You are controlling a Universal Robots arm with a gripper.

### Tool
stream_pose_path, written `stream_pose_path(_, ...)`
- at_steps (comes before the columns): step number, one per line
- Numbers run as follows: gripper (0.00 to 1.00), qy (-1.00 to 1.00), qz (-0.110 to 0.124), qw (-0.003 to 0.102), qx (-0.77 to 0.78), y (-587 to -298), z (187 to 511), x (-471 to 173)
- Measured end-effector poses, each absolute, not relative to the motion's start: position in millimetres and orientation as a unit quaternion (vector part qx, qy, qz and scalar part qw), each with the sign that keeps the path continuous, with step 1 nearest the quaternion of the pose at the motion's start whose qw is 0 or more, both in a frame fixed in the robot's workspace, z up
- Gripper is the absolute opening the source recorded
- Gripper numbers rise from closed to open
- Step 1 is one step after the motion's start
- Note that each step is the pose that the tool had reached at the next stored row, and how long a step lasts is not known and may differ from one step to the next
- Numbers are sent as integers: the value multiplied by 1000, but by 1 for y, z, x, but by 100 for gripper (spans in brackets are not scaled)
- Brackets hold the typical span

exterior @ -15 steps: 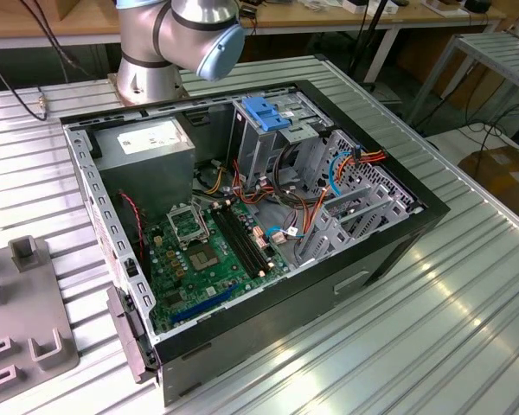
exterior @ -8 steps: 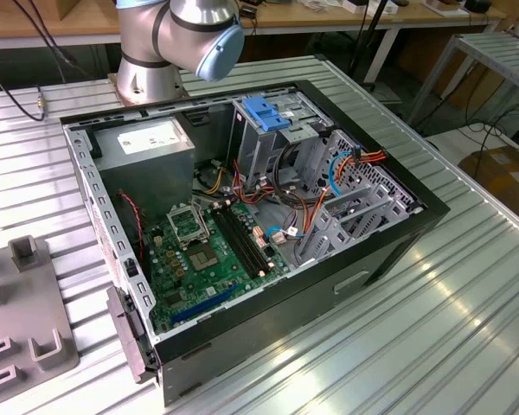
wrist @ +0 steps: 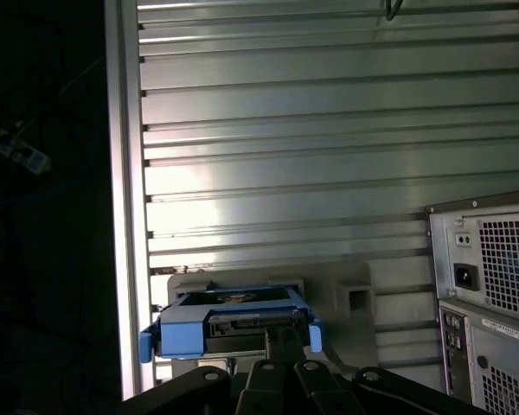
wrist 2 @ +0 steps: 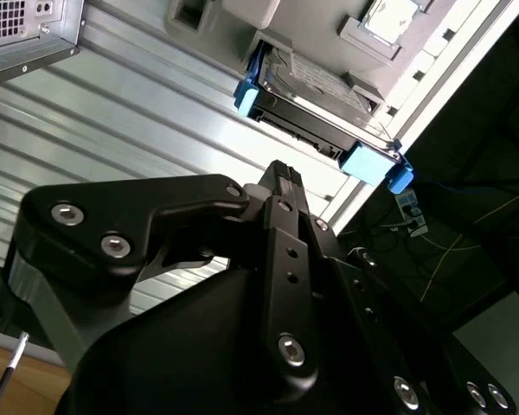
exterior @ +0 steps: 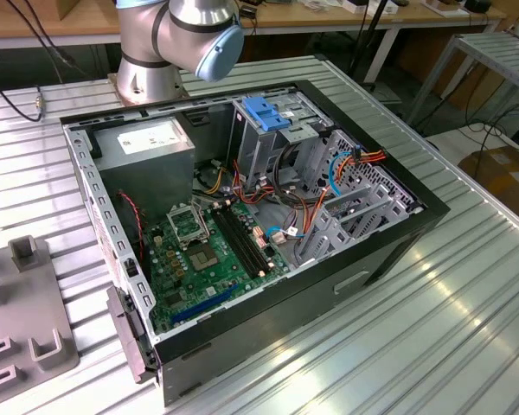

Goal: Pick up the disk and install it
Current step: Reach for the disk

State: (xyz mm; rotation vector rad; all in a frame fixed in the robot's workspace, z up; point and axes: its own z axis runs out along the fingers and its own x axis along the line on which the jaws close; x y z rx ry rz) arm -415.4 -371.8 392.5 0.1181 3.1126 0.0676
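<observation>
Disk (wrist 2: 316, 91) w/ blue carrier frame sits in a grey holder (wrist 2: 259, 10) on the slatted metal worktop (wrist 2: 138, 112), right by the worktop's edge and near the PC case (wrist: 493, 285) rear. Claw (wrist 2: 281, 173) hangs just beside the disk; contact unclear. Fingers pressed together. Exterior view: PC case lies open, arm base (exterior: 151, 65) behind it.

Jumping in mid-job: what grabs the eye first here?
In the exterior view, an open computer case lies on the slatted table, its green motherboard exposed. In the second wrist view, the blue-framed disk sits in a grey holder at the table's edge, the hand close by.
</observation>
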Motion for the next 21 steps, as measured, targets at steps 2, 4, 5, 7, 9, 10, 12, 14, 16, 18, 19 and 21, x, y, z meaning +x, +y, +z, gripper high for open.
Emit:
stream_pose_path(2,10,999,22,13,38,-372,392,-415)
stream_pose_path(4,10,999,16,13,38,-372,392,-416)
stream_pose_path(5,10,999,7,14,38,-372,393,-416)
stream_pose_path(7,10,999,-10,14,38,-372,392,-416)
stream_pose_path(9,10,999,-18,15,37,-372,392,-416)
stream_pose_path(10,10,999,-18,15,37,-372,392,-418)
stream_pose_path(12,10,999,-18,15,37,-372,392,-429)
stream_pose_path(14,10,999,-18,15,37,-372,391,-437)
stream_pose_path(16,10,999,-18,15,37,-372,391,-447)
stream_pose_path(18,10,999,-18,15,37,-372,391,-456)
stream_pose_path(19,10,999,-18,15,37,-372,391,-458)
stream_pose_path(21,10,999,-18,15,37,-372,391,-458)
